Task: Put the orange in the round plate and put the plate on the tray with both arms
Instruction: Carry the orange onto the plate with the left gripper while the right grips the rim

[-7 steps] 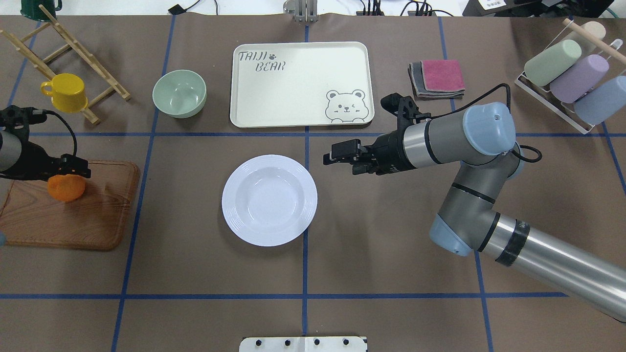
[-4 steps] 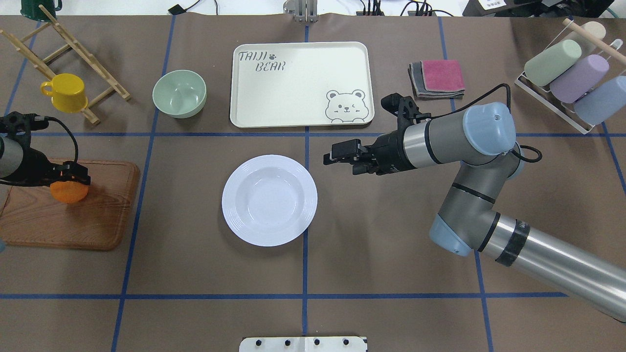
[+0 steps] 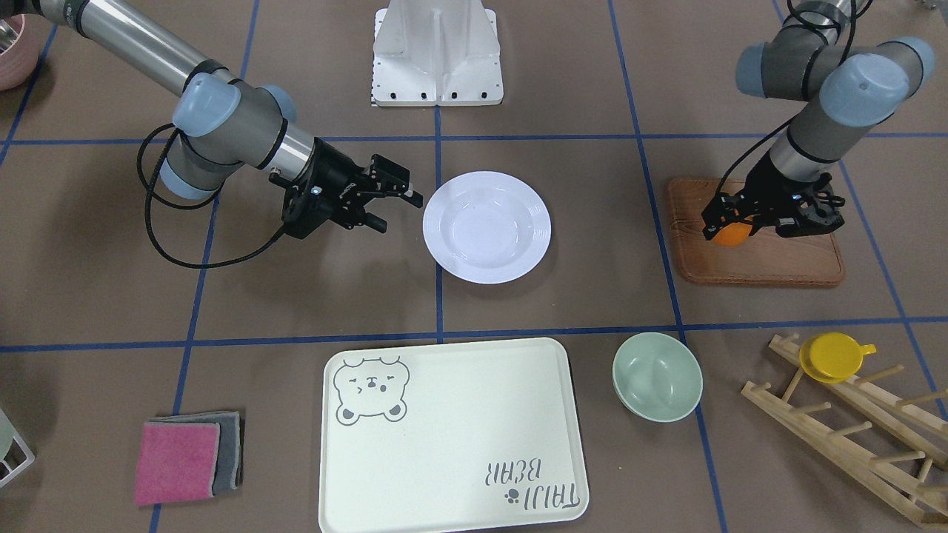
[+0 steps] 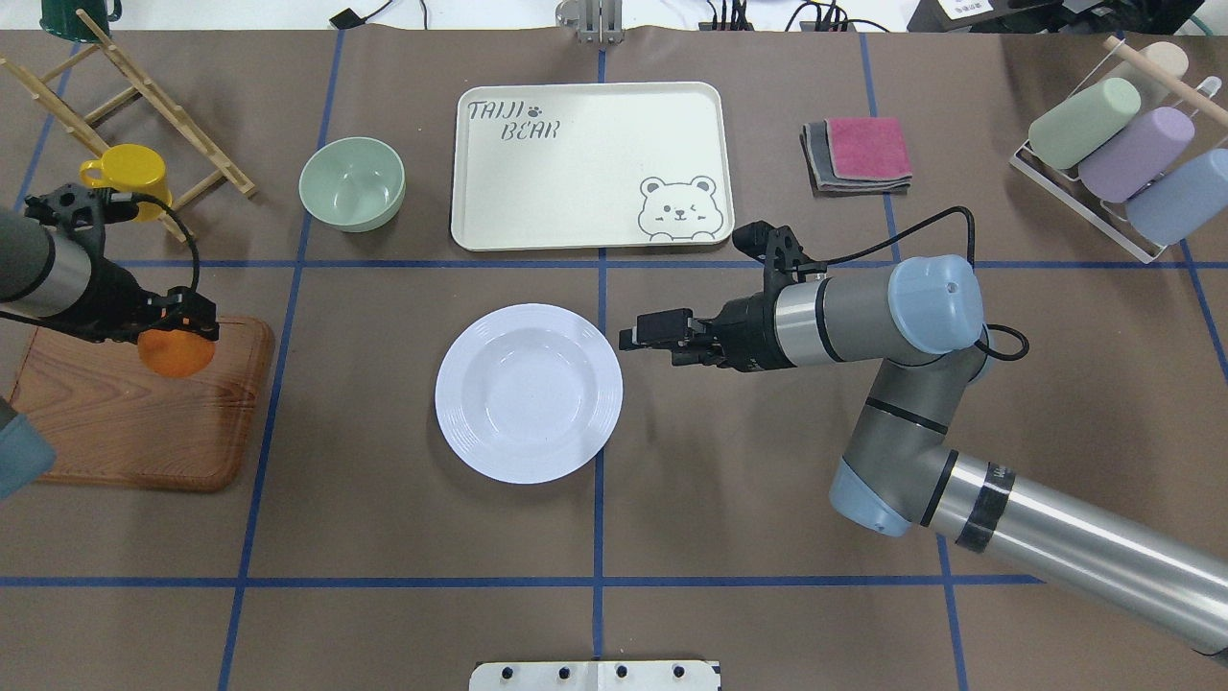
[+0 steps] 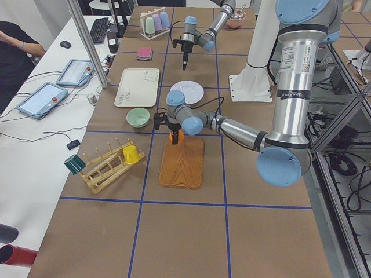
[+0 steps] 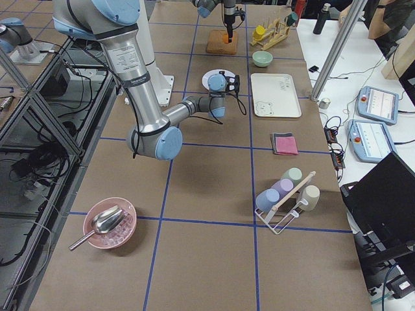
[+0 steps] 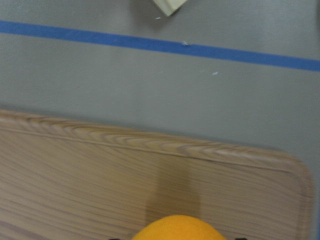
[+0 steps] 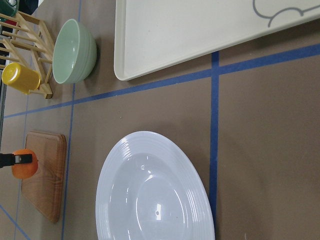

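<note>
Orange (image 3: 729, 235) sits pinched in left gripper (image 3: 733, 220) over the wooden board (image 3: 755, 263) at the front view's right; right gripper (image 3: 396, 201) hangs with jaws parted just left of the round plate (image 3: 487, 226), tray (image 3: 452, 437) nearer the camera. Fruit looks light, roundish, soft-skinned, slick: a gentle squeeze across its middle seems right. Overhead, versus 0.6 s ago: orange has shifted right toward plate, right gripper has closed in on its rim.
</note>
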Controlling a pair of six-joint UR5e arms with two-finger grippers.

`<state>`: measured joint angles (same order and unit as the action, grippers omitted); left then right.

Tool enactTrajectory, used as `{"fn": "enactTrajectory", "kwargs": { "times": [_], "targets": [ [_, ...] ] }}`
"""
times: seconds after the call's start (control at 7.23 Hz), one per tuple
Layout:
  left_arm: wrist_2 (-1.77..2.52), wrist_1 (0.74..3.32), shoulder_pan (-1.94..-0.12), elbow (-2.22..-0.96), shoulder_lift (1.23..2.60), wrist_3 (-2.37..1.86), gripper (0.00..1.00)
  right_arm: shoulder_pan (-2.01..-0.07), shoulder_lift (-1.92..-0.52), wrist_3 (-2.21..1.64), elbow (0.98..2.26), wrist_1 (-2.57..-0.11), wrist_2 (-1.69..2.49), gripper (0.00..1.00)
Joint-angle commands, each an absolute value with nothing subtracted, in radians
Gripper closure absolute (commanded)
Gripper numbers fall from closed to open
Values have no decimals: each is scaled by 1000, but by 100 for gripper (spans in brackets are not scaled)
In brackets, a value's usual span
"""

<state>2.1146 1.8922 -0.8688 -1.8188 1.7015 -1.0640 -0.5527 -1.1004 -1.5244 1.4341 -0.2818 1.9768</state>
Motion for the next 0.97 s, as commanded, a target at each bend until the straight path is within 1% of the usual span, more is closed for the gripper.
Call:
{"fn": "enactTrajectory", "kwargs": {
  "times": [0.0,0.14,0.28,0.41,0.55,0.69,0.83],
  "targets": [
    [2097,1651,-752,-1853,1955,-1232,37,-519,-1083,-1554,1410,-221,1912,6],
    [2026,1578,-673,-1839,2070,-1314,36,-490,-1078,-1572,1408,-221,1879,8],
    [2011,1534,-637,-1812,2145,-1350,36,-473,-1077,-1572,1399,-221,1858,9],
    [1997,1536,-612,-1783,2187,-1395,36,-466,-1077,-1569,1393,-221,1858,13],
    [1965,1539,-583,-1760,2218,-1417,34,-466,-1078,-1565,1376,-219,1859,14],
    [1962,1542,-578,-1756,2226,-1422,25,-459,-1077,-1549,1353,-218,1856,14],
    [1953,1542,-578,-1759,2230,-1420,2,-448,-1078,-1546,1351,-212,1835,14]
  ]
}}
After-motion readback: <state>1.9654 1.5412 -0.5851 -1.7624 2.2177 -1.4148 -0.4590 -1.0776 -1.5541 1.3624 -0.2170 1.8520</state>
